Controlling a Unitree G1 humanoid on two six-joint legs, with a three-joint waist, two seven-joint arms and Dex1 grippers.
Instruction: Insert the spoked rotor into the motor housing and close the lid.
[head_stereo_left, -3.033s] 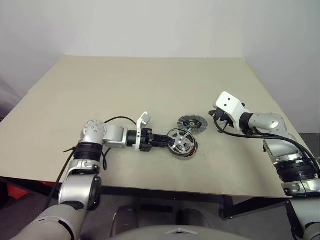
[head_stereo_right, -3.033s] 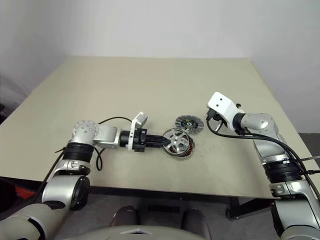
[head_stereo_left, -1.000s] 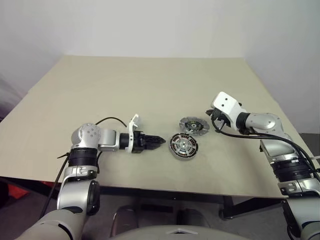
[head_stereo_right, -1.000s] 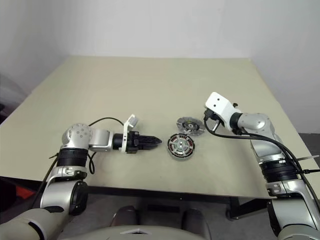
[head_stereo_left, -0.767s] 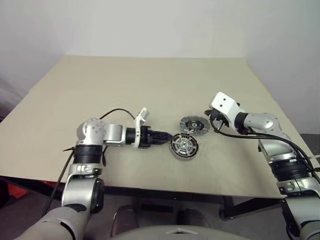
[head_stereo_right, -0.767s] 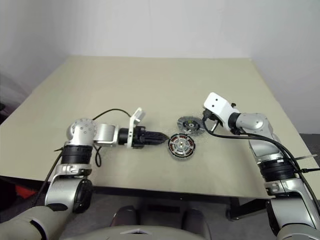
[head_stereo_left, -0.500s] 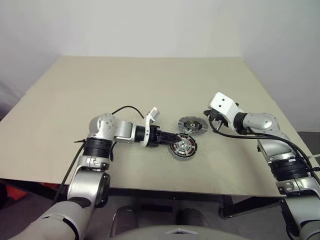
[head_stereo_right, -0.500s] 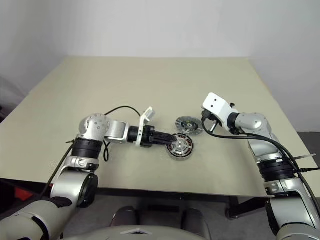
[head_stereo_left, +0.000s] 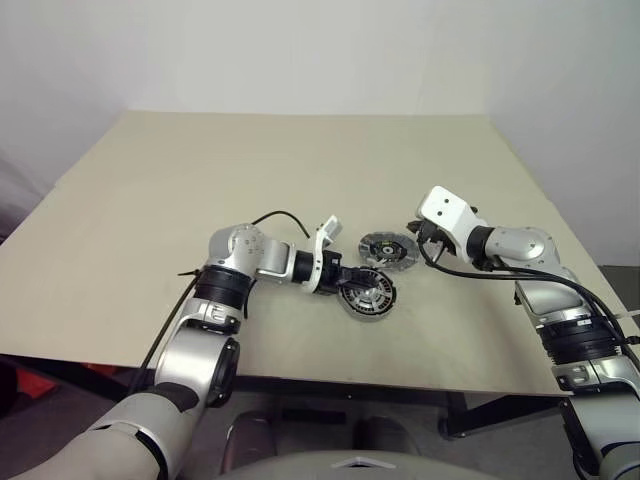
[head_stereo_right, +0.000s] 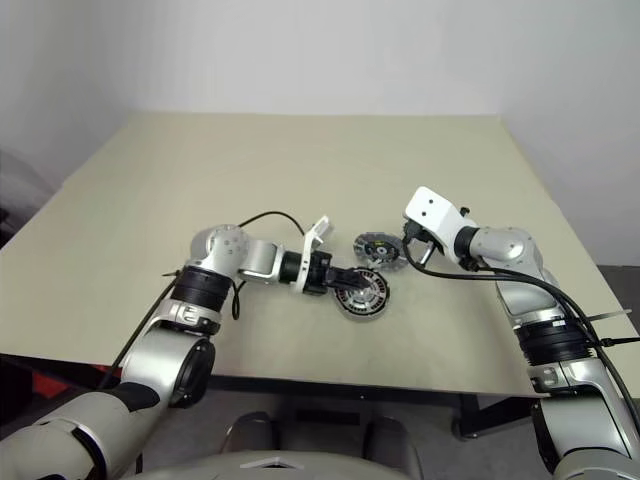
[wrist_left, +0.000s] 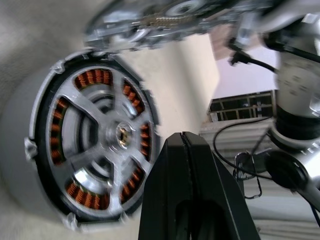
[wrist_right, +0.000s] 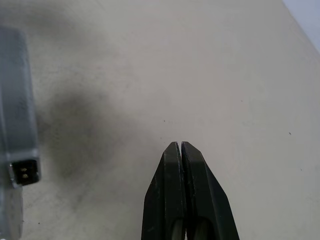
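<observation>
Table (head_stereo_left: 300, 170): beige top, carrying all three motor parts near its front edge.
Left gripper (head_stereo_right: 345, 277): reaches across from 9 o'clock with its black fingers pressed together, pinching nothing; the tips sit over the motor housing, near the rotor's hub. The left wrist view shows the two fingers (wrist_left: 192, 180) flush against each other just in front of the housing.
Spoked rotor (wrist_left: 102, 145): silver wheel lying flat inside the housing, its open spokes letting the copper windings show through.
Motor housing (head_stereo_left: 368, 293): flat on the table, a little at 7 o'clock of the lid, close beside it.
Lid (head_stereo_left: 386, 247): ridged grey disc with black centre, lying on the table between housing and right gripper.
Right gripper (wrist_right: 181, 160): at 3 o'clock of the lid, fingers closed together and empty, above bare tabletop.
</observation>
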